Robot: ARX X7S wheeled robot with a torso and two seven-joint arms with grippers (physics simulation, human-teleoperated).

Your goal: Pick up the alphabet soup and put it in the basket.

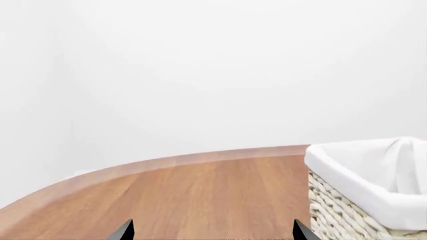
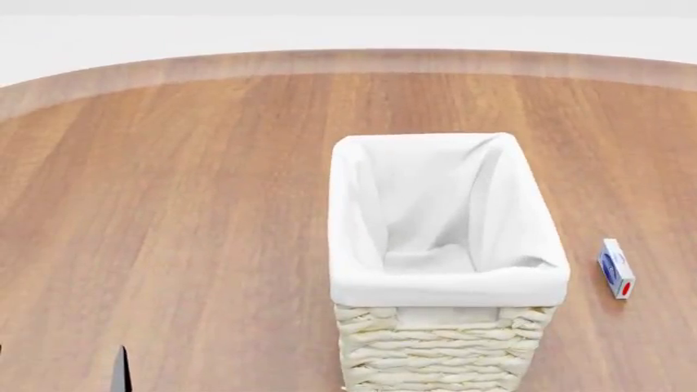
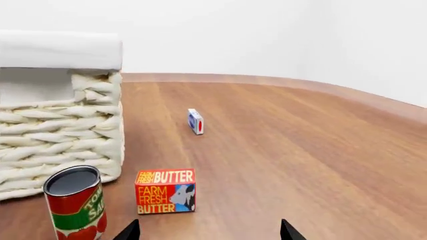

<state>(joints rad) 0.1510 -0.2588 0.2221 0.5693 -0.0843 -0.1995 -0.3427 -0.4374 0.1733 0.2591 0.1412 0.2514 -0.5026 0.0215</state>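
- Black fingertips of the right gripper [image 3: 208, 232] stand spread wide at the edge of the right wrist view, nothing between them.
- Left gripper [image 1: 212, 232]: tips likewise parted and empty, over bare wood well to the left of the basket [image 1: 347, 212].
- Near the right gripper: a red-and-green can [image 3: 77, 204] with a dark grey top, close against the basket's woven wall; a butter box [image 3: 165, 191] just beside it; a small blue-and-white box [image 3: 195, 121] farther off.
- Alphabet soup: not visible in any view; location cannot be told. The can in sight is the wrong one.
- Handling, judged: a rigid metal cylinder, moderately heavy, with a smooth label that may slip; grip across the mid-body, jaws square to the side wall.
- Basket [image 2: 446, 282]: cream wicker, coarse braid, soft white liner folded over the rim, open and upright.
- Table [image 2: 185, 188]: smooth brown wood grain, curved far edge.
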